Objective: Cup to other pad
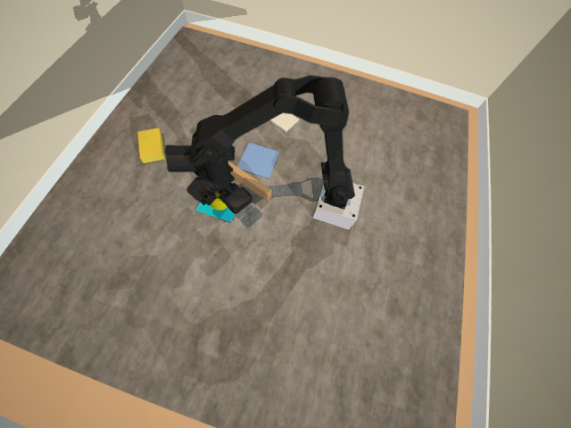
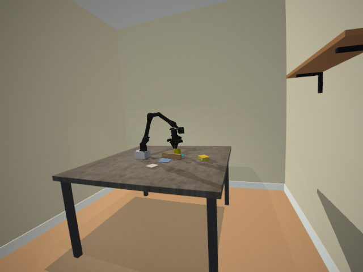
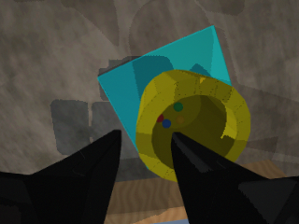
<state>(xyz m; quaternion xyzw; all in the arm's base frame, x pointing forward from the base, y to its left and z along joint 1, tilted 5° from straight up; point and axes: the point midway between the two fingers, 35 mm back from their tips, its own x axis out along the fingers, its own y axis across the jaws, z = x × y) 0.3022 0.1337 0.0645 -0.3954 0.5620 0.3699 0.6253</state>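
A yellow cup (image 1: 219,203) (image 2: 176,151) (image 3: 157,95) stands upright on the teal pad (image 1: 208,209) (image 2: 182,154) (image 3: 187,56). Red, green and blue marbles (image 3: 168,119) lie in its bottom. My gripper (image 1: 220,195) (image 2: 174,145) (image 3: 146,138) hangs just above the cup's near rim. Its fingers are open and stand a little apart on either side of the cup's near wall, without gripping it. The light blue pad (image 1: 258,160) (image 2: 164,160) lies on the far side of a wooden block (image 1: 251,184) (image 2: 171,155) (image 3: 144,202) from the cup.
The wooden block lies between the two pads. A yellow block (image 1: 151,144) (image 2: 203,157) lies to the side of the teal pad. A small cream tile (image 1: 284,122) (image 2: 151,165) lies beyond the blue pad. The arm's white base (image 1: 338,211) (image 2: 142,154) stands near the block.
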